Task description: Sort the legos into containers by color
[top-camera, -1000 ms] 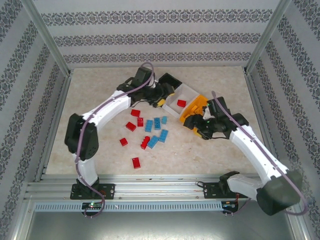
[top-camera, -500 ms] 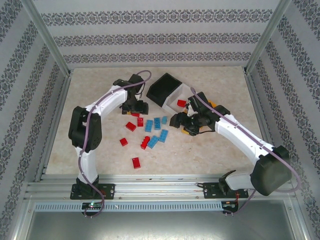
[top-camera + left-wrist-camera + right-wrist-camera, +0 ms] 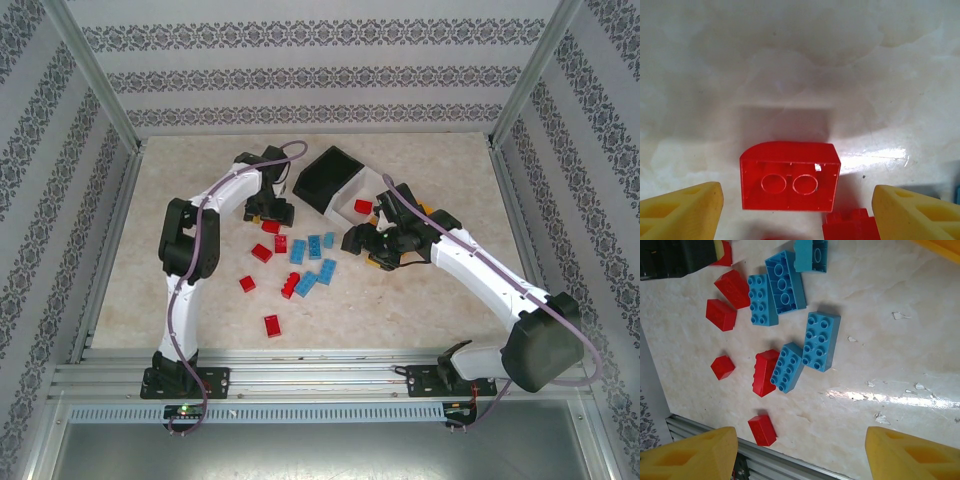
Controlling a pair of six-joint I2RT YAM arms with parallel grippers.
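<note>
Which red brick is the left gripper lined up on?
The rounded-edge red brick, hollow underside facing the left wrist camera, centred in the open left gripper. The studded red brick beside it sits off-centre.

Light: bright, even
Glare: white streaks on the table (image 3: 880,396)
Shadow: faint beyond the red brick (image 3: 787,175)

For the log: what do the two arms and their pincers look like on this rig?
The left arm and the right arm both have glossy white links joined by bulky black joint housings. A lilac cable runs loosely along each arm. The left pincer and the right pincer have blocky yellow fingers with triangular recesses.
</note>
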